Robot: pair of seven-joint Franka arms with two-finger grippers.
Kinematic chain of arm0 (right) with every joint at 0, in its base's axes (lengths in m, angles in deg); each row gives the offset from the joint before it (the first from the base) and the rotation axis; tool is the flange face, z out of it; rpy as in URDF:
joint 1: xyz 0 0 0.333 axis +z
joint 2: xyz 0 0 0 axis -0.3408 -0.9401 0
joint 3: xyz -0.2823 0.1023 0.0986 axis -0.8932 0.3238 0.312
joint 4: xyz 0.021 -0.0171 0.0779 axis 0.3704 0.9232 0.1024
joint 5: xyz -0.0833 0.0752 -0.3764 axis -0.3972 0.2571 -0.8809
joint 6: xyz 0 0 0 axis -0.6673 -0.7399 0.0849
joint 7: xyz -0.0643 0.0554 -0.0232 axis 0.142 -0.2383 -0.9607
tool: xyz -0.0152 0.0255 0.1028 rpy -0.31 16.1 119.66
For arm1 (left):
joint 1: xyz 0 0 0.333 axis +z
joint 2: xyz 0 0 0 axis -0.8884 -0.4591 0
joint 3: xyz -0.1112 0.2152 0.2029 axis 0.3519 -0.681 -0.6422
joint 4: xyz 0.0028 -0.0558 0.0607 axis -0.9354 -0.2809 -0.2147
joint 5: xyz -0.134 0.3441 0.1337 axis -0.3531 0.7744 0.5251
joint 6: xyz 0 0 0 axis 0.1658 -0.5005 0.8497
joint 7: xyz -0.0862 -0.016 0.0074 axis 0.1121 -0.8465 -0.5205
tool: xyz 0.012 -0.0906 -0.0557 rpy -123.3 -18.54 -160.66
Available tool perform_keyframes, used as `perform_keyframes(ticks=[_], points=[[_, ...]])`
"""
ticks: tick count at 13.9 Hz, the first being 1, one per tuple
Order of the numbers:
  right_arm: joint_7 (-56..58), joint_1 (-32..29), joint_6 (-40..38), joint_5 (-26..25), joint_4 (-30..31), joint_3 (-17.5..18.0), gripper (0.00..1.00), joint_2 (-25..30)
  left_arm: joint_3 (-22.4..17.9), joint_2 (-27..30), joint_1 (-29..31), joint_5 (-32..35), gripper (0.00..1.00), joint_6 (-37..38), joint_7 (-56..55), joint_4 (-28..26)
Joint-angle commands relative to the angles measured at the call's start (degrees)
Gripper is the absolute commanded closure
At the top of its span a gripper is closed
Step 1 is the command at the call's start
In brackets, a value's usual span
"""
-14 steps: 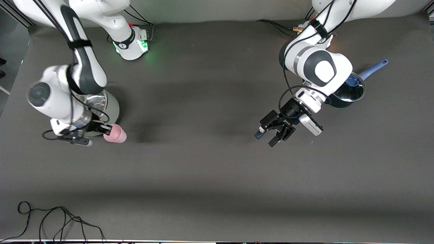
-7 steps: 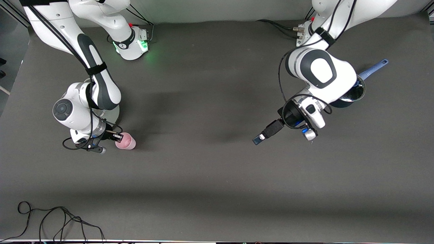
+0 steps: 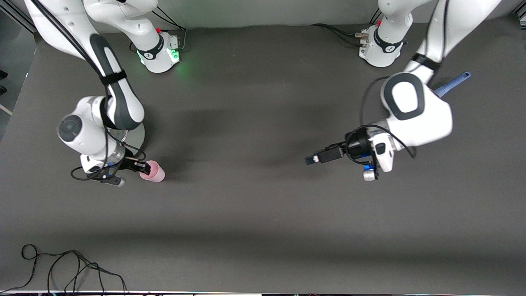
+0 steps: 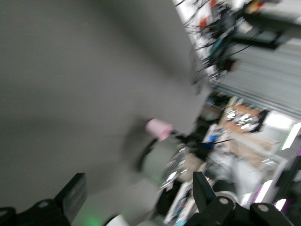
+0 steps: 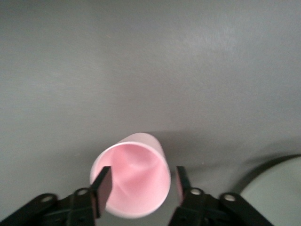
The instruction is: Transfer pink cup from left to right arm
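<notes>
I see a steel pot (image 3: 137, 135) at my right arm's end, a blue handle (image 3: 453, 83) at the other — a cable (image 3: 61, 267) near the camera.

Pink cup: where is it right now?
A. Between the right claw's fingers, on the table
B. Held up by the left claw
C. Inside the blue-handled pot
A. The pink cup stands on the table, with the right claw open, one finger on either side.

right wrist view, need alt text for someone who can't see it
A pink cup stands on the grey table, seen from above, between the open fingers of the right gripper; one finger overlaps its rim.
</notes>
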Motion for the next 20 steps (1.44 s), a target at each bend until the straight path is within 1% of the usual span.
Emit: perform_keyframes(ticks=[1,2,3,4,5,7,8,10,12,14,19,20], points=[[1.5,0.7,-7.8,0.4,0.3,-0.7,0.0,9.8,-5.8,7.0,-0.1,13.2,0.0,11.2,-3.3,-1.2],[1.4,0.6,-11.6,-0.7,-1.4,-0.7,0.0,11.5,-7.6,8.6,-0.1,20.6,0.0,15.9,-3.4,-0.7],[1.1,0.6,-15.7,-2.3,-3.5,-0.7,0.0,12.7,-9.0,10.7,0.2,29.4,0.0,21.0,-3.4,0.6],[1.0,0.6,-19.6,-4.0,-5.9,-0.7,0.0,13.9,-10.2,11.7,0.2,37.9,0.0,26.0,-3.4,2.6],[0.9,0.6,-24.3,-4.5,-8.9,-0.7,0.0,14.7,-10.8,11.7,0.4,46.1,0.0,30.0,-3.3,5.3],[0.8,0.3,-35.8,-4.8,-16.4,-0.8,0.0,15.4,-11.7,11.7,0.4,58.0,0.0,34.0,-2.5,9.1],[0.8,0.1,-41.2,-5.4,-20.5,-0.8,0.0,15.3,-12.2,11.6,0.5,61.2,0.0,34.5,-2.4,10.4],[0.6,0.0,-50.3,-6.5,-28.1,-1.1,0.0,15.0,-13.4,11.3,1.0,63.3,0.0,34.3,-2.4,13.6],[-0.3,0.1,-55.2,-6.5,-31.6,-2.8,0.0,15.0,-14.6,11.2,2.1,63.7,0.0,34.7,-1.9,17.4],[-0.1,0.1,-57.0,-6.6,-32.2,-2.9,0.0,14.7,-14.7,11.7,2.2,63.7,0.0,34.8,-2.3,18.8],[0.4,0.1,-57.0,-6.6,-32.2,-2.9,0.0,14.3,-14.1,13.3,1.8,63.4,0.0,37.1,-2.7,18.4],[0.4,0.1,-57.0,-6.6,-32.2,-2.9,0.0,14.3,-14.7,13.7,1.3,63.4,0.0,37.1,-2.1,17.9]])
